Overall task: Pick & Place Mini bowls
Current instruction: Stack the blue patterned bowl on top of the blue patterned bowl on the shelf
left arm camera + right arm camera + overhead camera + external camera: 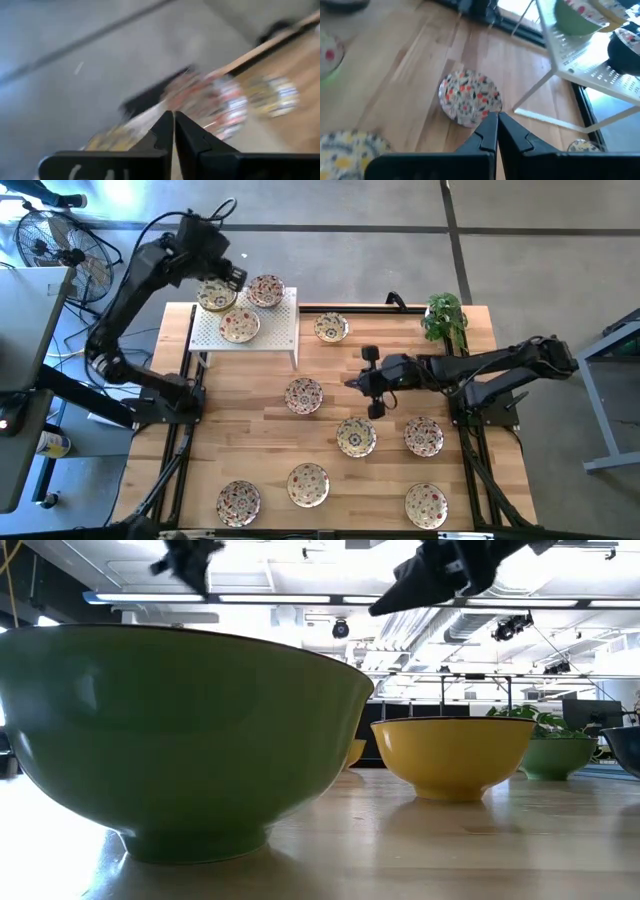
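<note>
Wooden table (320, 370) bore a white rack (250, 335); left gripper (232, 277), closed and empty, hovered over racked mini bowls (240, 326).

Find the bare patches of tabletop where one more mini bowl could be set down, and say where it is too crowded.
Free: bare wood left of the centre bowl, below the white rack; also the bare wood left of the plant. Crowded: the rack top, holding three bowls under the left gripper, and around the right gripper.
</note>
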